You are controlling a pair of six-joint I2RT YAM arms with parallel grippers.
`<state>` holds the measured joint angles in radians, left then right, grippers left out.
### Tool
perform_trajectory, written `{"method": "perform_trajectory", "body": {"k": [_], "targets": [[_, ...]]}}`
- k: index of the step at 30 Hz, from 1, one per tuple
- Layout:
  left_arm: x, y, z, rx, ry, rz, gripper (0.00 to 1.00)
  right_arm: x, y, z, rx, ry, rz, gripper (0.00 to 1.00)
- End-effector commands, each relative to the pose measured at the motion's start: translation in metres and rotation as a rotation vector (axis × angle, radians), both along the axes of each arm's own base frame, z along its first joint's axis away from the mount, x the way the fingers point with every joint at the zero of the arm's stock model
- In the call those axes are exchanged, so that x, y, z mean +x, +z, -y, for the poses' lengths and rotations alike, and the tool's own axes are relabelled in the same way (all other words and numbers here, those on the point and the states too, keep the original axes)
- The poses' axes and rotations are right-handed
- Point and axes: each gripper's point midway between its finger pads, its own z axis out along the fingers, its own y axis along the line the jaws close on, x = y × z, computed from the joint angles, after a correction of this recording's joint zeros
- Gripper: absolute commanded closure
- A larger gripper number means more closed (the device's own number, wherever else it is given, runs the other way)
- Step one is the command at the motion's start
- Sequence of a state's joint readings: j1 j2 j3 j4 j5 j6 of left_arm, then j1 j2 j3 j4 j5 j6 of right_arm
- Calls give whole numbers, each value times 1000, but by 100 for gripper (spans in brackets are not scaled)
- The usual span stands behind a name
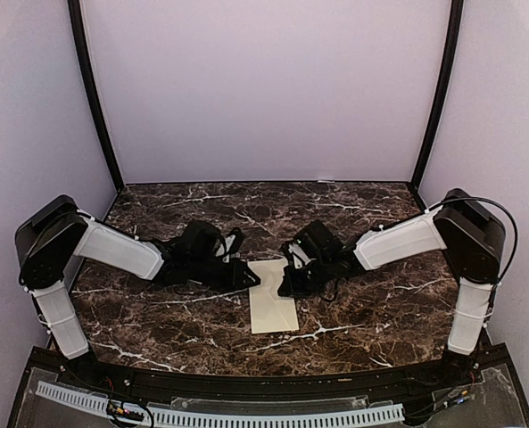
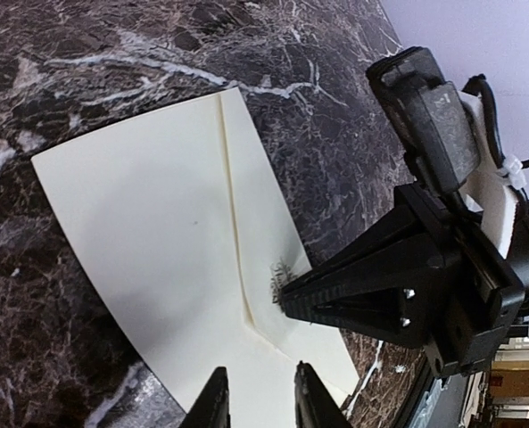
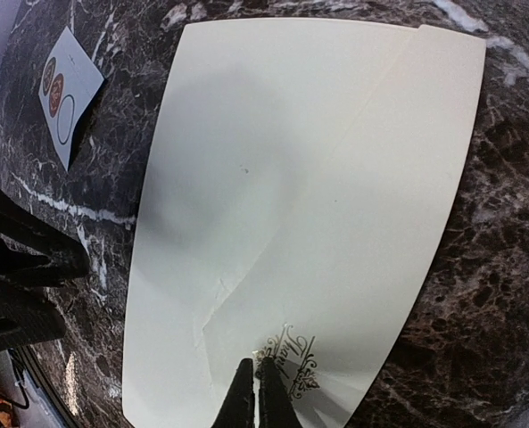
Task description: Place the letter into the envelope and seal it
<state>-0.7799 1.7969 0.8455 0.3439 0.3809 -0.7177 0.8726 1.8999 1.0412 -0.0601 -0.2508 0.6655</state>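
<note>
Two arms bent inward, low over envelope point(image 1: 273, 303)

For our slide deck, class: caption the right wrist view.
Shut right fingers touch the cream envelope by a printed ornament, on a marble table.

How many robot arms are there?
2. The left arm comes from the table's left side, the right arm from its right; both end by the cream envelope. None seem hidden.
</note>
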Motion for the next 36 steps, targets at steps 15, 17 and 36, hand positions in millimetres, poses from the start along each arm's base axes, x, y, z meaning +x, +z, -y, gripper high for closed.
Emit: {"method": "perform_trajectory", "body": {"k": [15,17,36], "targets": [[-12,2,55,-115,-105,-15,84,-11,-20,11,-65,-2,-36,98],[-13,-9,54,-100,-102,-28,84,-11,-19,11,-64,-5,-34,98],[11,60,30,-43,-13,219,68,-3,71,8,82,10,96,66]]}}
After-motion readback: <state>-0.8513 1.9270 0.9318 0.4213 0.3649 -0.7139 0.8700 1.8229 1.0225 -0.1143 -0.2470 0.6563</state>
